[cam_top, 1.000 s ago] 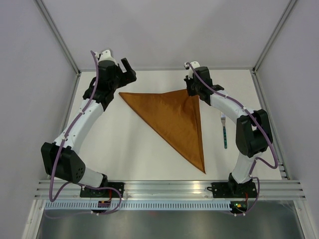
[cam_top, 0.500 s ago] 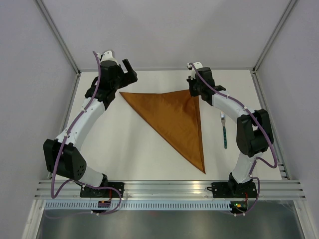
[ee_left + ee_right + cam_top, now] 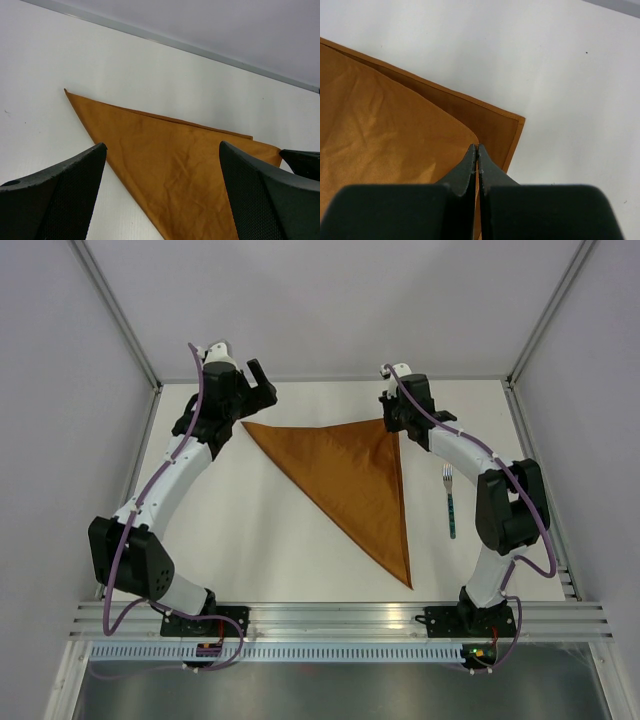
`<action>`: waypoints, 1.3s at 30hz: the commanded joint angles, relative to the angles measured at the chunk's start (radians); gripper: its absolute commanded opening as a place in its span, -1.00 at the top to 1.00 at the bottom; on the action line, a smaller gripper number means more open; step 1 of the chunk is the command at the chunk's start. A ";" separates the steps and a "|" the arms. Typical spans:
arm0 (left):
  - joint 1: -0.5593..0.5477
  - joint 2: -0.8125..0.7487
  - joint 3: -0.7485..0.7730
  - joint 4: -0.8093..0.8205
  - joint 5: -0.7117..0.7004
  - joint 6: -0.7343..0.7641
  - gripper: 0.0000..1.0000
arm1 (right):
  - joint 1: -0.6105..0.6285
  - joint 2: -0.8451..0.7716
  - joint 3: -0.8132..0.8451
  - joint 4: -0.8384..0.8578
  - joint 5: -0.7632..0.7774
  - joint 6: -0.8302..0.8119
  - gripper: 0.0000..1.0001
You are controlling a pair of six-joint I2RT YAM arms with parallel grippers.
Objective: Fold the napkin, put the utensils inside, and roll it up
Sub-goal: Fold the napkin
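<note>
While the napkin (image 3: 350, 480) lies triangular, right end effector (image 3: 477, 148) pinches its far right corner, left end effector (image 3: 162, 145) spread, fork (image 3: 451, 502) at right.

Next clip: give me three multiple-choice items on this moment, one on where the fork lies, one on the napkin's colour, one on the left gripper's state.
1. Where does the fork lie relative to the napkin?
A. on top of it
B. on the table, to its right
C. tucked inside it

2. What colour is the napkin?
A. rust-brown
B. white
C. blue

3. How is the left gripper set?
A. shut on the cloth
B. shut on nothing
C. open

Key: B, the fork lies on bare table, apart from the cloth; A, the folded triangle is rust-brown; C, the left wrist view shows a wide gap between the fingers.
</note>
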 commanded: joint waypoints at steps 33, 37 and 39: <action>0.011 0.024 -0.008 0.041 0.012 -0.034 -0.93 | -0.028 0.026 0.069 0.022 0.013 0.002 0.99; 0.010 0.027 -0.010 0.041 0.015 -0.032 -0.93 | -0.028 0.044 0.066 0.020 0.008 0.001 0.99; 0.011 0.029 -0.011 0.041 0.015 -0.032 -0.93 | -0.030 0.049 0.054 0.025 0.008 0.001 0.99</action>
